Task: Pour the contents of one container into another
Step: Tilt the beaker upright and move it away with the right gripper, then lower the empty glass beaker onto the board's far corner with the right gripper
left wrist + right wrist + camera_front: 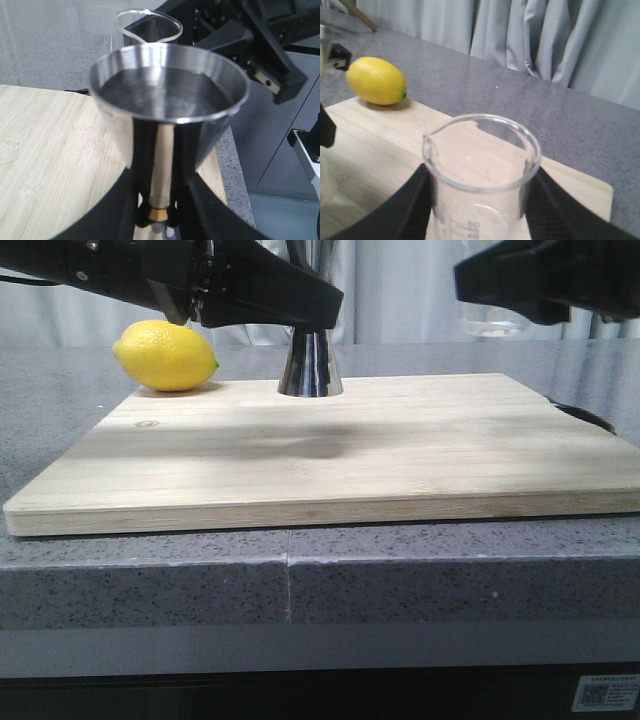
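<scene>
The steel jigger [310, 368] is held in the air above the wooden board [330, 455]. My left gripper [312, 312] is shut on its narrow waist; in the left wrist view the fingers [115, 215] flank the gold band below the jigger's wide cup [167, 95]. Up at the right, clear of the table, my right gripper [492, 288] is shut on the clear glass beaker [490, 322]. The right wrist view has the beaker [482, 165] upright between the black fingers [405, 205], printed markings low on its wall. The beaker's rim [147, 27] sits well to the right of the jigger.
A yellow lemon [165, 356] lies at the board's far left corner, also seen as a lemon [376, 80] from the right wrist. Grey speckled counter [420, 570] surrounds the board, with curtains behind. The right arm's black body [250, 45] hangs well to the right of the jigger.
</scene>
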Controlling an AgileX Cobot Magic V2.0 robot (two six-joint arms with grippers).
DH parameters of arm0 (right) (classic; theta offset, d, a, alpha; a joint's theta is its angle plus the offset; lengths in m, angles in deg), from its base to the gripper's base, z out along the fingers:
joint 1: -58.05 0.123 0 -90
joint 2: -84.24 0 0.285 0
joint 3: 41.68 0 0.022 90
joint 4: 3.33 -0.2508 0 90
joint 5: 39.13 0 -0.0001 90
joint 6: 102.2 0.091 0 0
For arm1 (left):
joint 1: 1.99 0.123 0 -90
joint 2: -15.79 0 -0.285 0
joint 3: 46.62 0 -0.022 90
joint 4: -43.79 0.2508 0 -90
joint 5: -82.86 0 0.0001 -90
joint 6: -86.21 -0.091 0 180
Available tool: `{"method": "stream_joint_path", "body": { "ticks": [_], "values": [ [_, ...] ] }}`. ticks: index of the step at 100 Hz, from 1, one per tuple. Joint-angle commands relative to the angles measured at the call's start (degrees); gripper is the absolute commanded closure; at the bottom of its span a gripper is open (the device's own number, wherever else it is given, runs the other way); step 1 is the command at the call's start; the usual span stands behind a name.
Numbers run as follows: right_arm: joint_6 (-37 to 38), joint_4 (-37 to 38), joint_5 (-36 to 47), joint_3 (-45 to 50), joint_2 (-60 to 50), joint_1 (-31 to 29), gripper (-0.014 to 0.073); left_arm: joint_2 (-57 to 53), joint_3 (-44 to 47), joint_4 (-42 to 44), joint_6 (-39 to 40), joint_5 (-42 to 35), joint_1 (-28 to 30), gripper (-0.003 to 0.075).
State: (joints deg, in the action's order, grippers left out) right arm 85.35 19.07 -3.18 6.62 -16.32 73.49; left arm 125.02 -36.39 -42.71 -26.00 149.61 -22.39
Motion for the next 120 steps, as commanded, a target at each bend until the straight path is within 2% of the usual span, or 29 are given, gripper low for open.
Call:
{"method": "stream_joint_path", "body": {
  "ticks": [1, 47, 83, 99, 120],
  "values": [
    [0.0, -1.3, 6.5, -0.8, 0.1, -1.8, 0.0479, -3.1, -1.6, -4.3, 0.6, 6.0, -0.7, 0.0650],
    [-0.6, -3.6, 22.3, -4.2, 16.7, -3.1, 0.0479, -3.1, -1.6, -4.1, 0.7, 6.0, -0.7, 0.0650],
    [-3.1, -4.5, 20.2, -10.9, 22.0, -5.0, 0.0479, -3.1, -1.6, -3.8, 0.7, 6.0, -0.7, 0.0650],
    [-3.1, -4.5, 19.2, -11.2, 22.0, -7.8, 0.0479, -3.1, -1.6, -3.8, 0.7, 6.0, -0.7, 0.0650],
    [-3.1, -4.3, 17.0, -11.2, 22.0, -8.2, 0.0479, -3.1, -1.6, -3.8, 0.7, 6.0, -0.7, 0.0650]
  ]
}}
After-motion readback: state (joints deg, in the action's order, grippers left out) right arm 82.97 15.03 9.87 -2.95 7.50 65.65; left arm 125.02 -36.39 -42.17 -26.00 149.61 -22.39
